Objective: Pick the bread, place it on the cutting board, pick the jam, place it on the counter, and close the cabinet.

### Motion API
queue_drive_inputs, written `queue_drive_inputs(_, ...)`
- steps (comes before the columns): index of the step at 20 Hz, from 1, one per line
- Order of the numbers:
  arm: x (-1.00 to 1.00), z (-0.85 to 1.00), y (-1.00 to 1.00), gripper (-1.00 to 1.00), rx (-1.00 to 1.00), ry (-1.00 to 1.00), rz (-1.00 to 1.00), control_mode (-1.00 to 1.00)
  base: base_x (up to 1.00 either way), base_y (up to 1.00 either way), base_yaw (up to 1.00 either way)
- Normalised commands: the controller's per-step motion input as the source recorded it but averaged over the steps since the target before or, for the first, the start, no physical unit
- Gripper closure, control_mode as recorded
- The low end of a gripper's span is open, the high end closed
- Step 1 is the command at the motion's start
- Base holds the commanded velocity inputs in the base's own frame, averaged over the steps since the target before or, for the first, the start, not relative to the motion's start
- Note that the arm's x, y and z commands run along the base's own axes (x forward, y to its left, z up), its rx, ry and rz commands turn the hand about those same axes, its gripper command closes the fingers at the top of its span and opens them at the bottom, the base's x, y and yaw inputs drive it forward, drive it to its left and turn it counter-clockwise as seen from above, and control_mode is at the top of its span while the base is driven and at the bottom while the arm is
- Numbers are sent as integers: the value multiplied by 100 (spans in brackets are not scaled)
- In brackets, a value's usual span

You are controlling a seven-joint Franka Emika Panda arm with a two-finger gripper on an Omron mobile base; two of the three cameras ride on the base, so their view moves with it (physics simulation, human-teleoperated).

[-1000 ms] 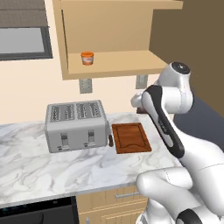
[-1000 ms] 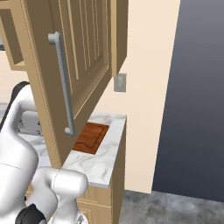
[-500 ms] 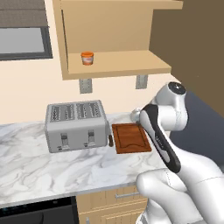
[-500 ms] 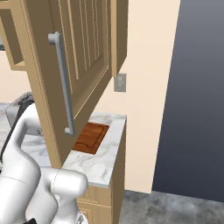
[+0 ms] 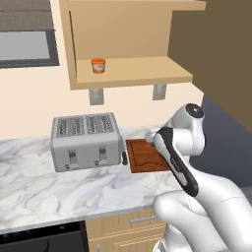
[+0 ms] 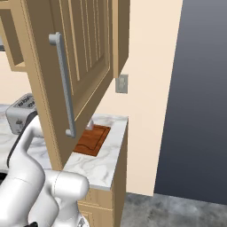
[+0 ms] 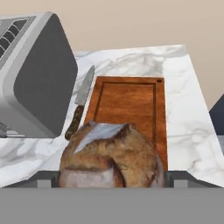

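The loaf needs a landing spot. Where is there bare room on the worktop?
The reddish-brown wooden cutting board lies bare beyond the round brown loaf; white marble counter is free along its far side. Crowded between board and silver toaster, where a knife lies.

Marble counter [image 5: 74, 184]: toaster [image 5: 86, 140] toward its left-middle, near the back wall. Cutting board [image 5: 146, 154] just right of the toaster, close to the counter's right end [image 6: 95, 166]. Knife [image 7: 80, 103] flat on the counter in the gap between toaster and board, parallel to the board's left edge. Cabinet shelf [image 5: 133, 74] above: jam [image 5: 98, 65] near its left end.
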Motion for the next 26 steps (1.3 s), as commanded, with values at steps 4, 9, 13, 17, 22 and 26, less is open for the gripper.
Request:
queue_drive_inputs(4,33,-22,-2,100,0,0,0,-100,0,0,0)
queue_drive_inputs(9,37,-15,-4,100,0,0,0,-100,0,0,0)
queue_drive_inputs(13,34,-18,-1,100,0,0,0,-100,0,0,0)
queue_drive_inputs(17,30,-21,0,100,0,0,0,-100,0,0,0)
queue_drive_inputs(22,23,-24,0,100,0,0,0,-100,0,0,0)
queue_drive_inputs(26,16,-30,0,100,0,0,0,-100,0,0,0)
